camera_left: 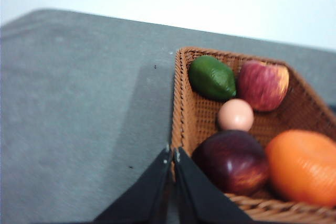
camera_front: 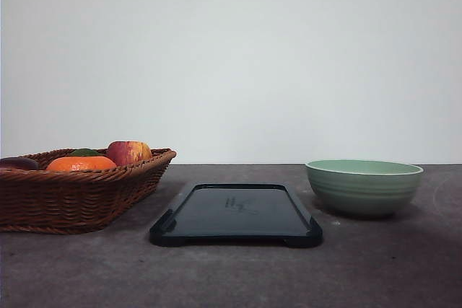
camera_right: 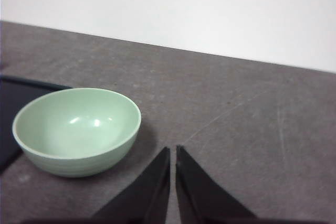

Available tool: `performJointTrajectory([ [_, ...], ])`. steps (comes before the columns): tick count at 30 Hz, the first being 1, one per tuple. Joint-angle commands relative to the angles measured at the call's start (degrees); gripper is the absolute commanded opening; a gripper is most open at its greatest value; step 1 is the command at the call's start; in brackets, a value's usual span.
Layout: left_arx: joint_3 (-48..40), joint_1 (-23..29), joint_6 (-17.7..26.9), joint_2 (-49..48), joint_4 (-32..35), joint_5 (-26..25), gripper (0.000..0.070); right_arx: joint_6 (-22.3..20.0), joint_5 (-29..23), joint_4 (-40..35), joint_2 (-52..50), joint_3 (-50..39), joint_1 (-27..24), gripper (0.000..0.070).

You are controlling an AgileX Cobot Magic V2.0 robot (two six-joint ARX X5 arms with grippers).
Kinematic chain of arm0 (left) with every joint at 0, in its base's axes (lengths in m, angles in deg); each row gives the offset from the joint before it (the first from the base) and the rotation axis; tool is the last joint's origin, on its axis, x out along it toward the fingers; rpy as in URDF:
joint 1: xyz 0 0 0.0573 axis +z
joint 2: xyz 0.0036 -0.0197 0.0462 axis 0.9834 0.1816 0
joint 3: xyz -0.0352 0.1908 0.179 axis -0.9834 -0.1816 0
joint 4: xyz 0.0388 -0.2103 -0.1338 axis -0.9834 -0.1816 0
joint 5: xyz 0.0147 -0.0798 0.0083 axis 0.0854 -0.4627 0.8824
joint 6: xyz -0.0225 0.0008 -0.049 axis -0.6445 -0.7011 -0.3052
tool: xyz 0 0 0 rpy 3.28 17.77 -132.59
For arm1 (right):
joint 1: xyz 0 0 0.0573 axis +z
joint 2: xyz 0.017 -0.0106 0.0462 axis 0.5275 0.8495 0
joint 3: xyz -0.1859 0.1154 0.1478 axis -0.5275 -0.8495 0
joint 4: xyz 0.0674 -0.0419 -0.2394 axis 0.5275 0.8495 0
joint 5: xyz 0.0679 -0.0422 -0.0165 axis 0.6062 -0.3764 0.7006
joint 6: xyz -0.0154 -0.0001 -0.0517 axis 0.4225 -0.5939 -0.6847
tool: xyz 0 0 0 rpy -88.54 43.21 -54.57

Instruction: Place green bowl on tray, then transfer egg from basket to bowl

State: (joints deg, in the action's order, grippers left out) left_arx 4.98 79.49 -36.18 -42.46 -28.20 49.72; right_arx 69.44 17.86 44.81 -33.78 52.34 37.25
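The pale green bowl stands empty on the table, right of the black tray; it also shows in the right wrist view. The wicker basket sits at the left. Inside the basket lies the pale egg among fruit. My left gripper is shut, its tips over the basket's near corner. My right gripper is shut above bare table, beside the bowl and apart from it.
Around the egg lie a green lime, a red apple, a dark plum-red apple and an orange. A corner of the tray lies left of the bowl. The grey tabletop ends at a white wall.
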Motion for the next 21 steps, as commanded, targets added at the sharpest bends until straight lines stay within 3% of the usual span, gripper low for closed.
performJointTrajectory([
  [1, -1.05, 0.09, -12.48, -0.04, -0.15, 0.07, 0.0007, 7.89, -0.59, -1.03, -0.04, -0.24, 0.04, 0.0010],
  [6, -1.07, 0.09, -25.01, -0.04, 0.77, 0.07, 0.0007, 17.45, -3.03, -3.56, -0.04, -0.24, 0.02, 0.0010],
  [10, -1.05, 0.09, -32.69, -0.04, 6.98, 0.07, 0.0007, 27.01, -1.60, -6.79, -0.04, -0.09, 0.07, 0.0010],
  [13, -0.96, 0.09, -33.18, -0.04, 15.60, 0.09, 0.0007, 31.72, 1.17, -8.02, -0.04, 0.27, 0.07, 0.0009],
  [16, 0.22, 0.09, -31.54, 0.00, 20.93, 0.09, 0.0007, 31.82, 3.97, -7.78, -0.02, 2.01, 0.07, 0.0009],
  [21, 7.58, 0.09, -26.30, 2.44, 15.12, 0.09, 0.0007, 31.07, 4.52, -3.79, 1.68, 8.68, 0.07, 0.0007],
])
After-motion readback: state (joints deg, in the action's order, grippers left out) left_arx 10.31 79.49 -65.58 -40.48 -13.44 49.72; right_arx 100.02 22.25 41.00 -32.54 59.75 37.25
